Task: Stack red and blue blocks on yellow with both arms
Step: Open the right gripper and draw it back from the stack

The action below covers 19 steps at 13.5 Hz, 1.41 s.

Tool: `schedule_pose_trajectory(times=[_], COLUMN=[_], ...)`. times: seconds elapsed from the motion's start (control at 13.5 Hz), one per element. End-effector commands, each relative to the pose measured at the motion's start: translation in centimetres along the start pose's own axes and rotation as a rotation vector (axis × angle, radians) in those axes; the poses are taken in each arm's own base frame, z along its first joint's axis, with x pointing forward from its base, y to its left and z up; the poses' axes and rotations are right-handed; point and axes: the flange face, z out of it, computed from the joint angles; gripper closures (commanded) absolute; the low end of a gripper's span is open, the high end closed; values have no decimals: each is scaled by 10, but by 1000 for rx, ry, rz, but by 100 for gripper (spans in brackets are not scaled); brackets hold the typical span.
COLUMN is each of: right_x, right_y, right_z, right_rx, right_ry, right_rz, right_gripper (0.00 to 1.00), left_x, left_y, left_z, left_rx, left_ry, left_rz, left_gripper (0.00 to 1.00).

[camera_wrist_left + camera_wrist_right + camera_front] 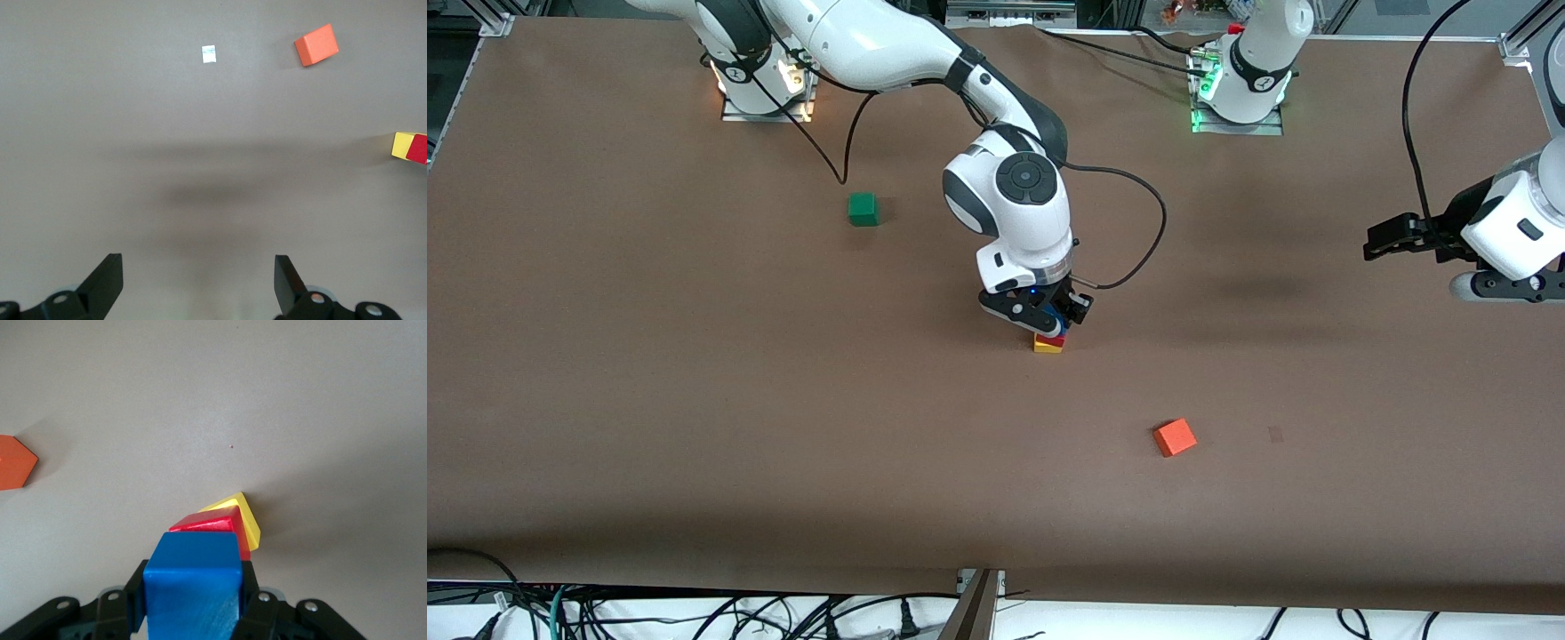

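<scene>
The right gripper's (1060, 322) jaws are clamped on the blue block (193, 587), one finger on each side of it. It holds the block directly over the red block (212, 523), which sits on the yellow block (241, 515) near the middle of the table (694, 400); whether blue already touches red cannot be told.

The left gripper (1380, 242) waits in the air over the left arm's end of the table, jaws spread wide with nothing between them.

An orange-red cube (1175, 437) lies nearer the front camera than the stack, toward the left arm's end. A green cube (863, 209) lies farther from that camera, toward the right arm's end.
</scene>
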Motion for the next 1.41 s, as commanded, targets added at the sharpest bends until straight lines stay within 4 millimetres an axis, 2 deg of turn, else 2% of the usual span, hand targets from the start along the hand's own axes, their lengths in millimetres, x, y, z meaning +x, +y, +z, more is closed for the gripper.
schedule_pose_trajectory(times=[0.0,0.15,0.22,0.59,0.74,0.97,1.11,1.26,1.34], right_x=[-2,-2,-1,12,47,116,164,207,226], right_y=[-5,-5,-5,2,11,36,66,103,124], right_z=[-2,-4,-5,-11,-36,-96,-137,-181,-197], right_rx=[9,6,6,-39,-56,-77,-105,-129,-145], right_ry=[12,11,10,8,8,4,-33,-85,-103], right_rz=[12,11,12,16,17,-9,3,-76,-109], right_gripper=[35,19,1,1,0,0,0,0,0], left_x=[-2,2,9,10,10,10,10,10,10], left_y=[-3,-1,1,-7,-9,-9,-9,-9,-9], left_z=[0,-4,-6,-6,-6,-6,-6,-6,-6], left_rx=[14,12,11,10,9,9,9,9,9], left_ry=[16,29,36,30,32,31,31,32,31], left_rz=[12,13,18,7,4,4,4,3,4], left_gripper=[0,0,0,0,0,0,0,0,0])
